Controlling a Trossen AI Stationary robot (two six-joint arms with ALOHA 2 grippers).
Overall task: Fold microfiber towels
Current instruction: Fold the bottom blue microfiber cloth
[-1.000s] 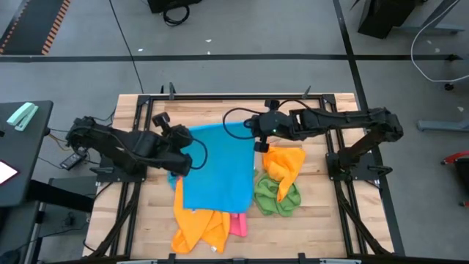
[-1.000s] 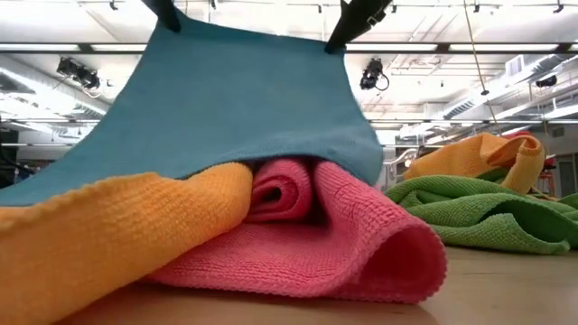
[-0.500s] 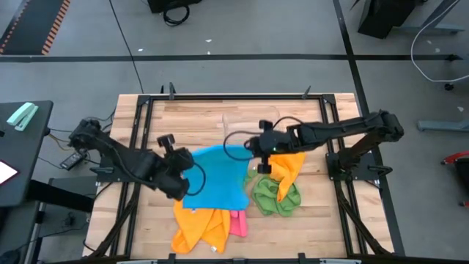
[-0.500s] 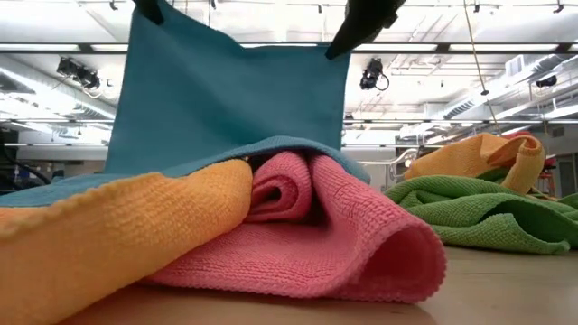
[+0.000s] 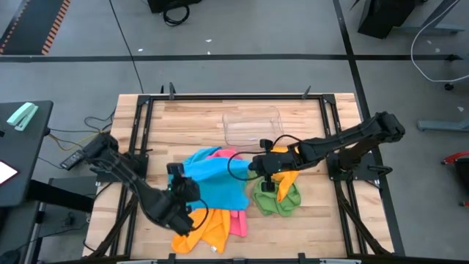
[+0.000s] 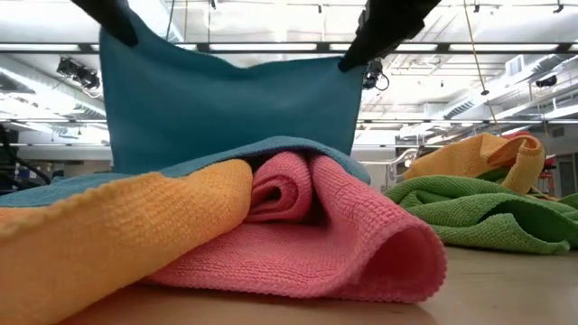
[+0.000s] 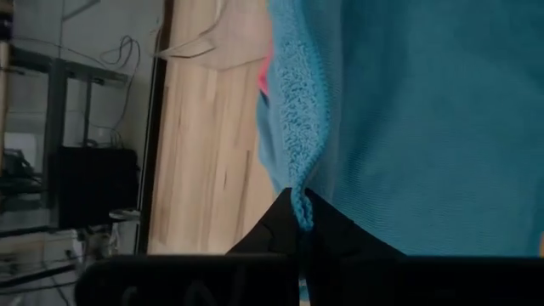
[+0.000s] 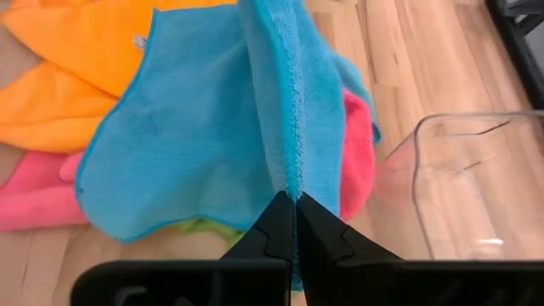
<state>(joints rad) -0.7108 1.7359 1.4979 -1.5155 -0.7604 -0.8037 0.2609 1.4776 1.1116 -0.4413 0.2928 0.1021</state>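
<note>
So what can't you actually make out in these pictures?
- Low view: the lifted blue towel hides the table behind it; both pincers are cut off by the top edge.
- High view: the left pincer and right pincer, shut on the blue towel's corners, hide their own fingertips.
- High view: the blue towel hides most of the pink towel.

Bright, even overhead light; soft shadows

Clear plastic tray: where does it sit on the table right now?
In the high view the clear plastic tray sits at the table's far middle, just beyond the blue towel and the right gripper.
</note>
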